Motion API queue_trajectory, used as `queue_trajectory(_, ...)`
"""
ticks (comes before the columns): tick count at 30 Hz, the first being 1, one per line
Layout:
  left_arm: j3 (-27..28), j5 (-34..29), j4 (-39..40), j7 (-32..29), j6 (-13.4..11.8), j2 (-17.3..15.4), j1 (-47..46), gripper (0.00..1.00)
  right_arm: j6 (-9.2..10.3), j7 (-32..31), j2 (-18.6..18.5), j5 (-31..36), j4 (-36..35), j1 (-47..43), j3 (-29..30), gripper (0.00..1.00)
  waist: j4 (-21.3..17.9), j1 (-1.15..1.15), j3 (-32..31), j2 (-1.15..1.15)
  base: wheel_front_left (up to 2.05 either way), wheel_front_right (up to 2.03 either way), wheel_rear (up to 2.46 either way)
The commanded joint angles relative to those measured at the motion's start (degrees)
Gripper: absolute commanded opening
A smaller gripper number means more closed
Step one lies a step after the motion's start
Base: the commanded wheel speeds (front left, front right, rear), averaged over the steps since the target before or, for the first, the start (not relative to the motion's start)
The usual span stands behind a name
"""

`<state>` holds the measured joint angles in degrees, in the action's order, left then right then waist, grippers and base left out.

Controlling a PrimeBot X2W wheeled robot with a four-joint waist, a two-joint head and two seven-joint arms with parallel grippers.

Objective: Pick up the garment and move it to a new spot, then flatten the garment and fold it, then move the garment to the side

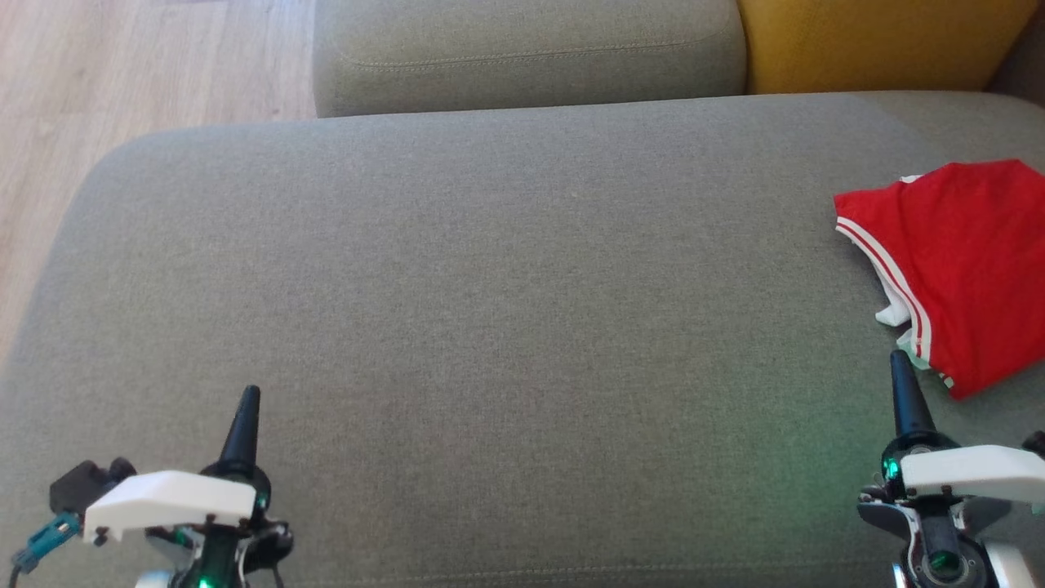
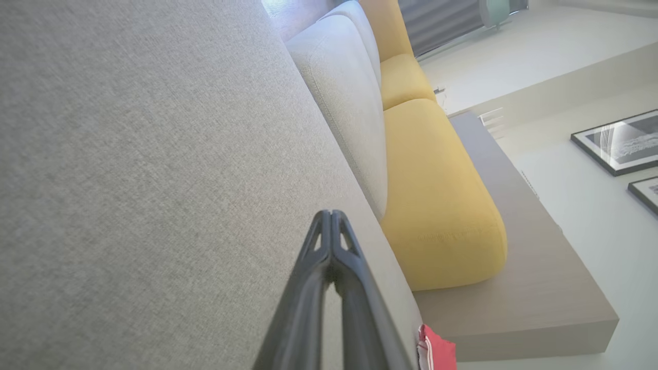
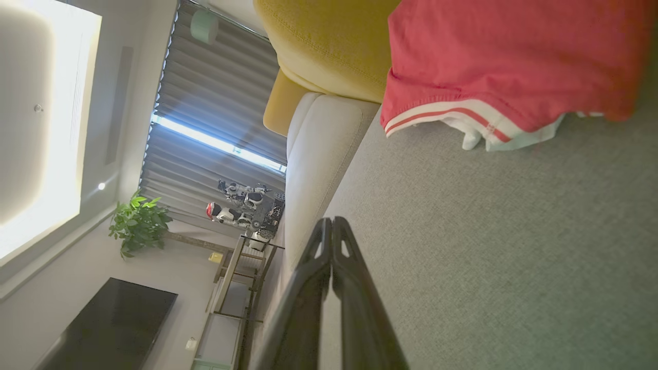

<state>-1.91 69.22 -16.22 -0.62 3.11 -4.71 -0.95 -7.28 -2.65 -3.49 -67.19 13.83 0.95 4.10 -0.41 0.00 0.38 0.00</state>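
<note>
The garment (image 1: 963,261) is red with white stripes along its edge and lies folded at the far right of the grey sofa seat (image 1: 490,310). A corner of the garment (image 2: 437,354) shows in the left wrist view, and the right wrist view has the garment (image 3: 514,67) at its top right. My right gripper (image 1: 901,371) is shut and empty, its tip just short of the garment's near edge. My left gripper (image 1: 249,404) is shut and empty at the lower left, far from the garment. The tips of the left gripper (image 2: 331,216) and of the right gripper (image 3: 331,222) are pressed together.
A grey back cushion (image 1: 522,49) and a yellow cushion (image 1: 873,41) stand behind the seat. Wooden floor (image 1: 122,73) lies past the sofa's rounded left end. The right wrist view shows a plant (image 3: 139,221), a dark screen (image 3: 113,318) and window blinds (image 3: 216,128) across the room.
</note>
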Motion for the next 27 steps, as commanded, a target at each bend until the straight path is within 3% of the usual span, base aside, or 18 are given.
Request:
queue_trajectory(1,2.2,1.4,2.0,-0.5,0.7,-0.3,-3.4,0.00,-0.15,-0.4,-0.1,-1.8,-1.5,3.5,-0.5,0.00,0.0,0.00,0.0,0.00,0.00,0.00,0.00)
queue_trajectory(27,6.7,16.7,2.1,-4.3,3.3,1.2,-4.7,0.00,-0.19,-2.6,0.1,-18.5,-0.3,4.7,1.2,0.00,0.3,0.00,-0.1,0.00,0.00,0.00,0.00)
